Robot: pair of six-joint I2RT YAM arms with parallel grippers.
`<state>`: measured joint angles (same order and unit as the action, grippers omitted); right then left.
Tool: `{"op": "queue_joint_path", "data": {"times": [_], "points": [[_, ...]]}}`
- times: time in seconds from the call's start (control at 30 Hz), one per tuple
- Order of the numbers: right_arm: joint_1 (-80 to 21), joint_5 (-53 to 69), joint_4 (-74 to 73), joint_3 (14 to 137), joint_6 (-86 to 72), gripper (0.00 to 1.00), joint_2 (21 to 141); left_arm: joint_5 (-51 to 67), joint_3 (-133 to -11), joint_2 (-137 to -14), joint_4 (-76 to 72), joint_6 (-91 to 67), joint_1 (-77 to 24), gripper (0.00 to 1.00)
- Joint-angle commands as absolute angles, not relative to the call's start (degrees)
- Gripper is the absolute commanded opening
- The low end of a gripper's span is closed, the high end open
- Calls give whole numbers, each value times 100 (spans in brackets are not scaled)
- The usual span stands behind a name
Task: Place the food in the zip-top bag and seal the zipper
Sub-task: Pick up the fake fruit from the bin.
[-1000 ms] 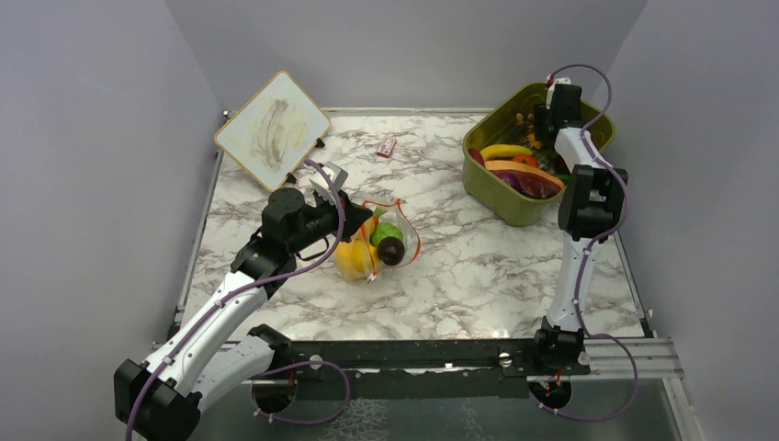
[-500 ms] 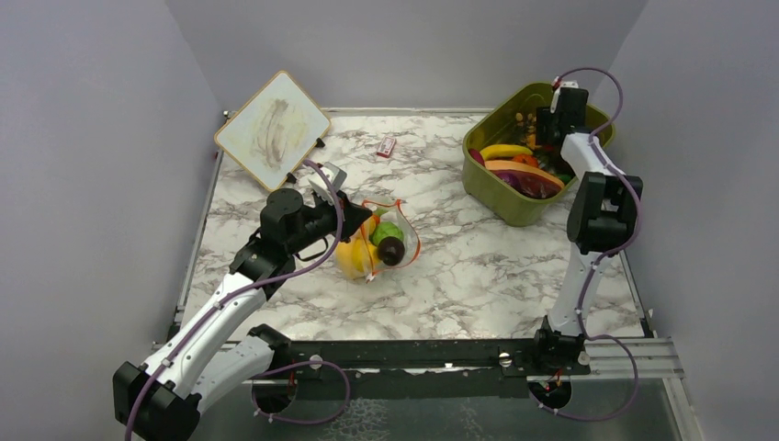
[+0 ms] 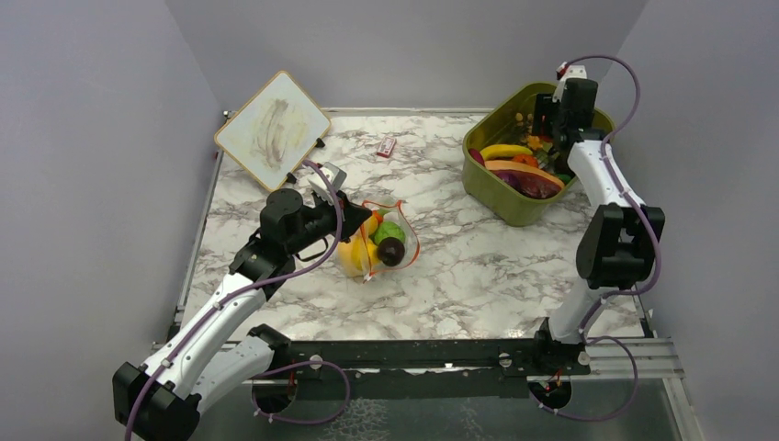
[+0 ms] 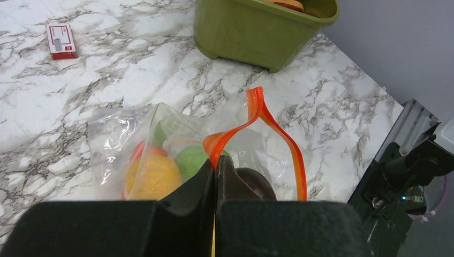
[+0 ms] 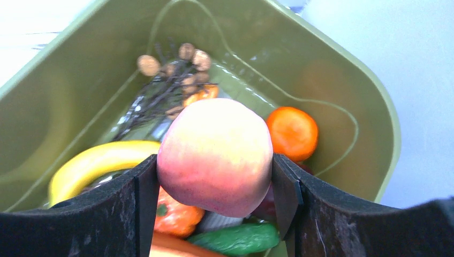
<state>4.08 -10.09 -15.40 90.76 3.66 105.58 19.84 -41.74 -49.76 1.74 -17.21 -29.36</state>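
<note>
Partway: my left fingers pinch the zipper of the zip-top bag on the desk, maybe four pieces inside. My right fingers clamp a peach above the green tub; more food lies there, sealing not yet done.

Marbled white surface: fills centre of frame.
Olive-green tub: upper right, on the surface.
Small red-white packet: upper centre, lying flat, well apart from the tub.
Wood-framed white board, smudged: upper left, tilted.
</note>
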Motion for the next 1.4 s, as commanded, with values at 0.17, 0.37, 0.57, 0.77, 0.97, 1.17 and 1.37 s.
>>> {"op": "queue_joint_path", "data": {"times": [0.17, 0.37, 0.57, 0.77, 0.97, 1.17, 1.37], "points": [[-270, -131, -1688, 8224, -127, 48, 9155, 1907, -4166, -4905, -167, -1705, -2941, 0], [-1295, 157, -1622, 7699, -251, 48, 8252, 1852, -4157, -4958, -159, -1696, -2936, 0], [-1941, 605, -1580, 7138, -600, 48, 7497, 1737, -4112, -4950, -211, -1688, -2940, 0], [-2693, 1156, -1243, 6182, -1214, 48, 6503, 1624, -4087, -4964, -202, -1662, -2943, 0], [-2859, 2068, -969, 5586, -1661, 48, 5913, 1605, -4078, -4984, -203, -1646, -2944, 0], [-2889, 2782, -574, 5134, -1898, 48, 5484, 1574, -4061, -4960, -211, -1617, -2944, 0], [-3128, 3365, -30, 4890, -2205, 48, 5608, 1600, -4034, -5008, -248, -1613, -2949, 0]]}}
